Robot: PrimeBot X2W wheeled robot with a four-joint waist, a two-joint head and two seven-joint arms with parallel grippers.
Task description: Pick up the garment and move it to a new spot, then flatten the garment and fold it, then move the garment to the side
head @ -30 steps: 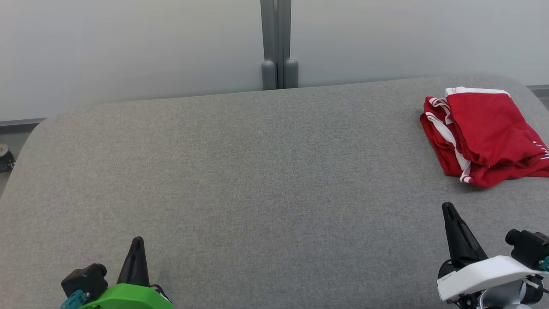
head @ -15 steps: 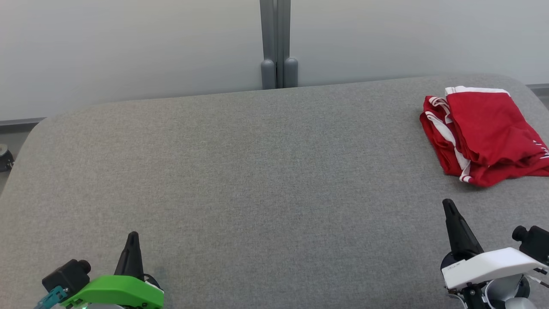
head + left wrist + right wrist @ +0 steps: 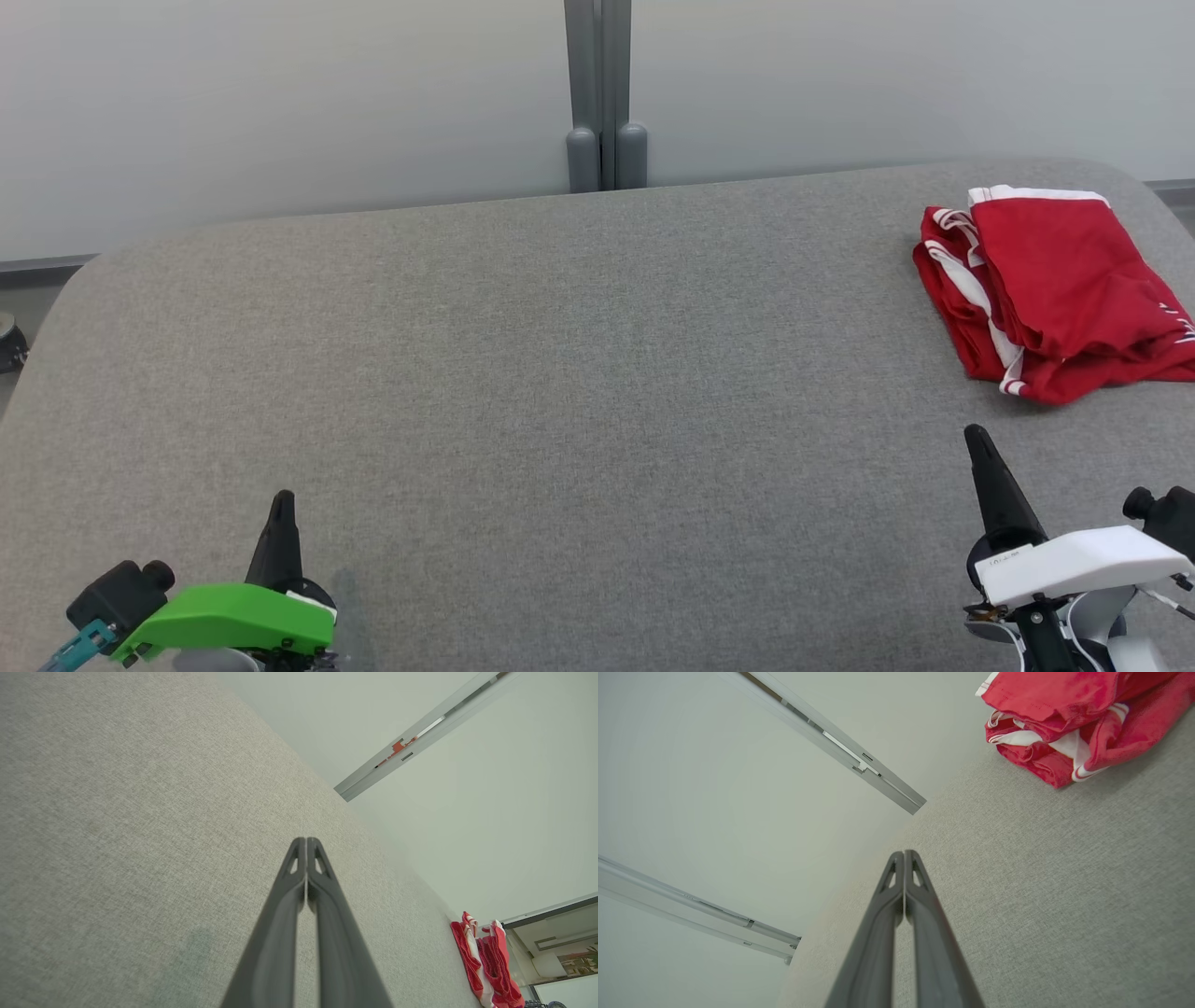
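A red garment (image 3: 1064, 280) with white trim lies folded in a loose stack at the far right of the grey fabric table (image 3: 560, 392), running off the head view's right edge. It also appears as the red garment (image 3: 1069, 723) at the top right of the right wrist view and small as the garment (image 3: 486, 961) at the lower right of the left wrist view. My right gripper (image 3: 976, 436) is shut and empty, a short way in front of the garment. My left gripper (image 3: 281, 498) is shut and empty near the front left, far from it.
A pale wall with a grey vertical post (image 3: 605, 93) stands behind the table's far edge. The table's rounded corners show at the far left and far right. A dark object (image 3: 9, 341) sits on the floor past the left edge.
Both arms have moved only slightly, the left one a little to the left, the right one staying nearly in place. The garment has stayed put.
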